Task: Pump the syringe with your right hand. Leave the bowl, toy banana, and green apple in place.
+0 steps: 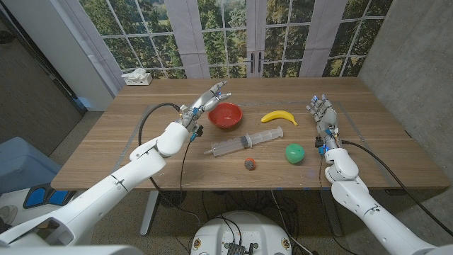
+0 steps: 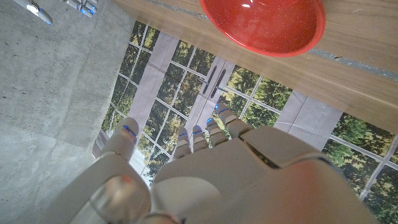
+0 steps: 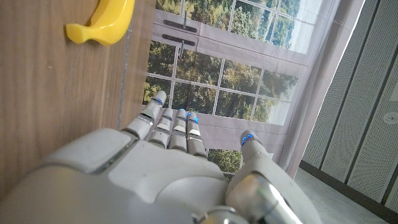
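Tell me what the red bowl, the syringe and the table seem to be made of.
Red bowl: looks like glossy plastic, judging by the bright highlights and fine speckle in the left wrist view.
Syringe: seems clear plastic, since the tabletop shows faintly through its barrel.
Table: wood or wood veneer with a matte finish, showing lengthwise grain and plank seams.

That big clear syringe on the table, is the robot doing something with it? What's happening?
Nothing is held yet. The clear plastic syringe lies untouched mid-table, between the red bowl, yellow toy banana, green apple and a small red-green ball. The right hand waits open near the table's right edge; the left hand hovers open beside the bowl.
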You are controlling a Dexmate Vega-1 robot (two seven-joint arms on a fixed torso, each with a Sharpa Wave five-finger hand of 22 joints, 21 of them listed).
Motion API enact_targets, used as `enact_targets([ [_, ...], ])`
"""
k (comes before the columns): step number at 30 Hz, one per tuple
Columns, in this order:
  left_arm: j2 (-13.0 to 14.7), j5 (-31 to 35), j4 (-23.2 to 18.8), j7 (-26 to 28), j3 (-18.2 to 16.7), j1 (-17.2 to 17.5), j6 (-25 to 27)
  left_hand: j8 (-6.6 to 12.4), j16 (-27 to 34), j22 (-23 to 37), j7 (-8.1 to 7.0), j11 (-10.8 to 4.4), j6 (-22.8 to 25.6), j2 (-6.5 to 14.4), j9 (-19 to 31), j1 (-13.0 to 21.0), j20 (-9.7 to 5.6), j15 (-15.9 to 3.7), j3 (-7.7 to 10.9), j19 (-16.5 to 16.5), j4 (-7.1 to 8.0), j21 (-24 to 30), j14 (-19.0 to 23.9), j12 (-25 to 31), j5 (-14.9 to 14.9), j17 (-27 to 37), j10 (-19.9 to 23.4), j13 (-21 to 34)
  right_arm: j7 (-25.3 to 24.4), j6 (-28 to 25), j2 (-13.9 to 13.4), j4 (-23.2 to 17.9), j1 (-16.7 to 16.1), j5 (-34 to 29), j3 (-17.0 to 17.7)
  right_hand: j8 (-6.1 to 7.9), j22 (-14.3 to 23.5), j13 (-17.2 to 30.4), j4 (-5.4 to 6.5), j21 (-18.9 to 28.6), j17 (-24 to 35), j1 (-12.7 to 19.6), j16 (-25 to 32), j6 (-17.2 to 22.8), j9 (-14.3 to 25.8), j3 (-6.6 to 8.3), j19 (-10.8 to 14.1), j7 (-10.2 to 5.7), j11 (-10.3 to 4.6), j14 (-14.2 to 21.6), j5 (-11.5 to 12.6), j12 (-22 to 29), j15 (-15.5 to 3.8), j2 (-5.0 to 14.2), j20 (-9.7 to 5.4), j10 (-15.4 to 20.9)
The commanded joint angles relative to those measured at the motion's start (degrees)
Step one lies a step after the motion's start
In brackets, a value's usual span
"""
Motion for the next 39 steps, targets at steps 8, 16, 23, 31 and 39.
enact_targets([
  [8, 1.93, 3.21, -3.97, -3.24, 1.29, 0.69, 2.93, -0.19, -0.12, 0.32, 0.3, -0.21, 0.23, 0.24, 0.33, 0.91, -0.1, -0.94, 0.09, 0.33, -0.6, -0.2, 0.45, -0.29, -0.11, 0.18, -0.01, 0.19, -1.33, 1.17, -0.39, -2.99, -3.47, -0.66, 1.06, 0.22, 0.04, 0.14, -0.47, -0.33, 0.12, 0.6, 0.47, 0.64, 0.32, 0.04, 0.47, -0.22, 0.21, 0.26, -0.2, 0.46, 0.27, 0.29, -0.01, 0.49],
  [16, 2.21, 3.87, -4.65, -4.35, 1.86, 0.78, 3.25, -0.18, -0.12, 0.31, 0.53, -0.26, 0.31, 0.16, 0.34, 1.0, -0.12, -1.1, -0.01, 0.37, -0.92, -0.25, 0.66, -0.28, -0.14, 0.18, 0.16, 0.2, -1.55, 2.0, -0.37, -3.66, -4.62, -0.77, 1.51, 0.26, 0.05, 0.15, -0.58, -0.6, 0.13, 0.58, 0.49, 0.83, 0.32, -0.01, 0.59, -0.25, 0.18, 0.23, -0.2, 0.47, 0.22, 0.34, 0.01, 0.59],
  [23, 2.53, 4.66, -5.6, -5.45, 2.34, 0.73, 4.61, -0.14, -0.12, 0.3, 0.7, -0.26, 0.46, 0.16, 0.36, 1.12, -0.12, -1.06, -0.07, 0.52, -1.2, -0.25, 0.87, -0.2, -0.16, 0.18, 0.5, 0.21, -1.77, 2.61, -0.24, -4.03, -5.42, -0.83, 1.86, 0.25, 0.06, 0.15, -0.64, -0.75, 0.14, 0.56, 0.52, 0.87, 0.33, -0.04, 0.67, -0.23, 0.32, 0.28, -0.2, 0.5, 0.26, 0.36, 0.01, 0.71],
  [31, 2.8, 5.35, -6.44, -6.55, 3.09, 0.76, 4.95, -0.14, -0.11, 0.3, 0.88, -0.28, 0.52, 0.26, 0.37, 1.28, -0.05, -1.23, -0.08, 0.59, -1.43, -0.28, 1.09, -0.25, -0.16, 0.18, 0.53, 0.21, -2.08, 2.99, -0.33, -4.56, -6.18, -1.22, 2.18, 0.25, 0.06, 0.15, -0.7, -0.91, 0.14, 0.53, 0.55, 0.92, 0.33, -0.09, 0.77, -0.24, 0.3, 0.31, -0.2, 0.52, 0.25, 0.38, 0.0, 0.79],
  [39, 3.17, 5.79, -7.39, -7.14, 3.29, 1.21, 5.59, -0.16, -0.13, 0.3, 0.92, -0.14, 0.54, 0.32, 0.38, 1.45, -0.07, -1.18, -0.1, 0.71, -1.67, -0.29, 1.23, -0.3, -0.18, 0.19, 0.53, 0.22, -1.75, 3.3, -0.24, -4.73, -6.5, -1.03, 2.28, 0.24, 0.07, 0.16, -0.77, -1.1, 0.15, 0.5, 0.58, 0.97, 0.33, -0.13, 0.85, -0.25, 0.26, 0.34, -0.2, 0.51, 0.28, 0.39, 0.04, 0.82],
])
